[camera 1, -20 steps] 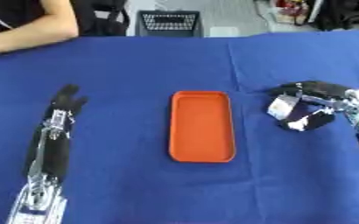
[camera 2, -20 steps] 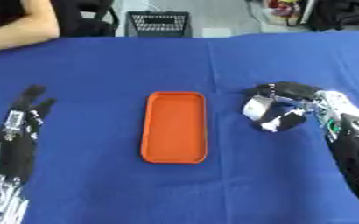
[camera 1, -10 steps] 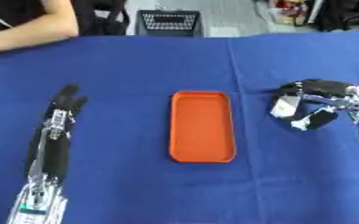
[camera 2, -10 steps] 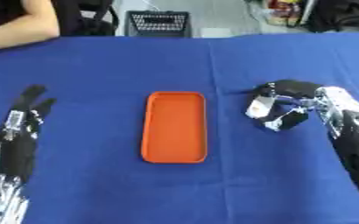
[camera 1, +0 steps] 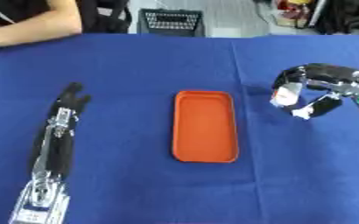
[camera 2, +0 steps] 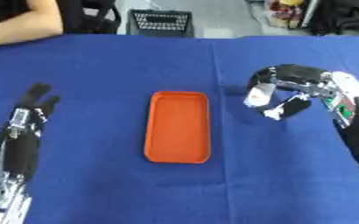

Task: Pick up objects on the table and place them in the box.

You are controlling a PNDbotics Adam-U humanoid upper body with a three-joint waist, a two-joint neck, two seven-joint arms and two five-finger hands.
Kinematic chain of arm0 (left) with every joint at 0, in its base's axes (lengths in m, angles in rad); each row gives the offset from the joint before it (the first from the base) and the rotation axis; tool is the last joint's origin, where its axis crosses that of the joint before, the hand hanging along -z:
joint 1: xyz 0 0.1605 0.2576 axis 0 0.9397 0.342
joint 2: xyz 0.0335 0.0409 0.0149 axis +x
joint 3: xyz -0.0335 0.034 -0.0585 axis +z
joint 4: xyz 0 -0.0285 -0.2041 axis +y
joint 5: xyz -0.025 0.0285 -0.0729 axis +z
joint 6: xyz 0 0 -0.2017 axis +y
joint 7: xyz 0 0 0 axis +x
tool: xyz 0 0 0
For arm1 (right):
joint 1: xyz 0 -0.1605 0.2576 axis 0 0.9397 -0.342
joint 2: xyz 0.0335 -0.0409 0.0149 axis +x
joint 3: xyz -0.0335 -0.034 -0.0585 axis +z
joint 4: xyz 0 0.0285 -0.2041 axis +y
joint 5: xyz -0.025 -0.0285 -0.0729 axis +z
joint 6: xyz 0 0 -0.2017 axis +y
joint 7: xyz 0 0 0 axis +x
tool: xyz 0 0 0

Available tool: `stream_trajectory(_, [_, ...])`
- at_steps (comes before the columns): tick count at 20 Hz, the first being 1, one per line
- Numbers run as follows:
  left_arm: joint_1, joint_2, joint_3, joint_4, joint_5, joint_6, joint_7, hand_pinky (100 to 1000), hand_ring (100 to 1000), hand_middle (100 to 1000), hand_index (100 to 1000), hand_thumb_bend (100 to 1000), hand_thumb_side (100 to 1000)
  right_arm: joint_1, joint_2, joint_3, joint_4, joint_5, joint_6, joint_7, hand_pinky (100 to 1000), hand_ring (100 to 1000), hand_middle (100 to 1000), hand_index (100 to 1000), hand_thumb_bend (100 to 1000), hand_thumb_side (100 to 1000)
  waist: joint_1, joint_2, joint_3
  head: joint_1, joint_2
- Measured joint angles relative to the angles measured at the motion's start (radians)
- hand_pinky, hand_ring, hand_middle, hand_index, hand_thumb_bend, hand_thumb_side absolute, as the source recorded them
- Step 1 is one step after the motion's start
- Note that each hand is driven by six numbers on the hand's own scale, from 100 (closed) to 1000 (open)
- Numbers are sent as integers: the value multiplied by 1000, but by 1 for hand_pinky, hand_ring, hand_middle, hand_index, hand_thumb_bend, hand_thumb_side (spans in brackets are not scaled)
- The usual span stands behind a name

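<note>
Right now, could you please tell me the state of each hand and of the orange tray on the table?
Right hand: fingers curled, hovering right of the tray; a small pale thing shows between fingers and thumb, but I cannot make it out.
Left hand: open, fingers straight, hovering above the blue cloth left of the tray.
Orange tray: flat on the cloth, upright, nothing inside, touched by neither hand.

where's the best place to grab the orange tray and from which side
Probably by a long side rim of the orange tray, coming from above: it lies flat on the blue table, long axis running away from the robot, with a thin raised edge and bare cloth all round.
</note>
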Motion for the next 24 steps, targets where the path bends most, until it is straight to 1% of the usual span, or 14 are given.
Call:
stream_trajectory(4, [0,0,0,0,0,0,0,1000,914,976,998,300,1000,0,-9,-7,-38,-56,12,12,511,548,630,796,100,365,0,0,-1,5,0])
stream_trajectory(7, [0,0,0,0,0,0,0,1000,914,976,998,300,1000,0,-24,-16,-87,-113,17,17,509,546,629,796,100,358,0,0,-2,5,0])
stream_trajectory(11, [0,0,0,0,0,0,0,1000,915,977,998,300,1000,-14,-25,-19,-159,-200,35,35,508,543,627,796,100,347,1,0,-5,5,-1])
stream_trajectory(17, [0,0,0,0,0,1,-1,1000,917,979,998,302,1000,-52,6,-12,-222,-309,81,81,507,543,627,796,100,344,1,-3,0,5,-10])
stream_trajectory(22, [0,0,0,0,0,1,-1,1000,918,980,997,302,1000,-60,14,-13,-241,-373,112,112,506,540,624,796,100,345,1,-3,2,5,-14])
stream_trajectory(24, [0,0,0,0,0,1,-2,1000,918,981,997,301,1000,-68,28,-13,-241,-392,122,122,506,540,625,796,100,350,1,-3,2,5,-18])
